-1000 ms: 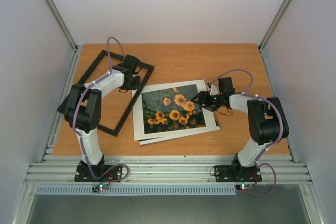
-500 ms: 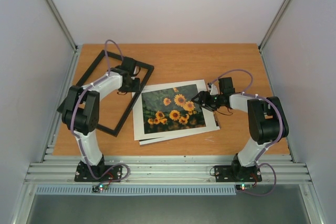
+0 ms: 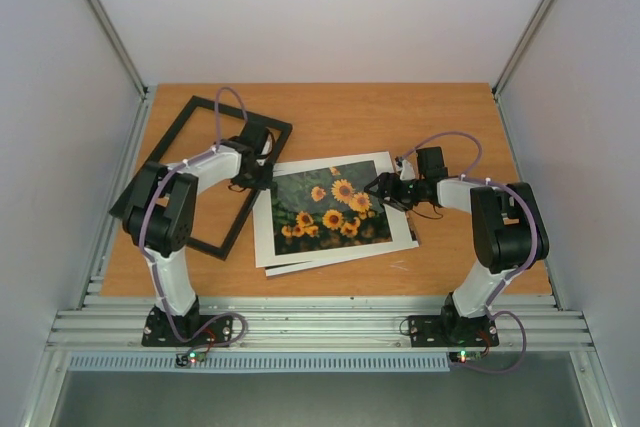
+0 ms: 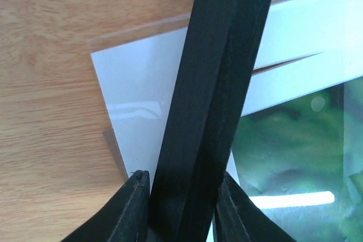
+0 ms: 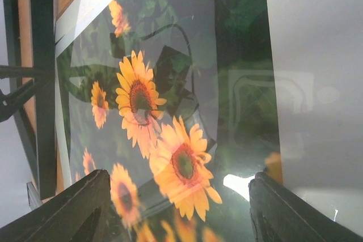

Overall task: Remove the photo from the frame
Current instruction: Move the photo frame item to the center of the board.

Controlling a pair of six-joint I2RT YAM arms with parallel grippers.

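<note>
The left gripper (image 4: pixel 182 175) is pinching a black rail of the frame (image 4: pixel 227 43) between narrowly parted jaws. The right gripper (image 5: pixel 180 175) is standing wide open, holding nothing, over the photo (image 5: pixel 170 140), which is lying flat on the bench (image 3: pixel 400 112) beside the frame.

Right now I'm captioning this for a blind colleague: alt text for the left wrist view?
One bar of the black frame runs up the middle, pinched between the fingers of the left gripper at the bottom. Under it, a white mat and the green edge of the photo lie on the wooden table.
</note>
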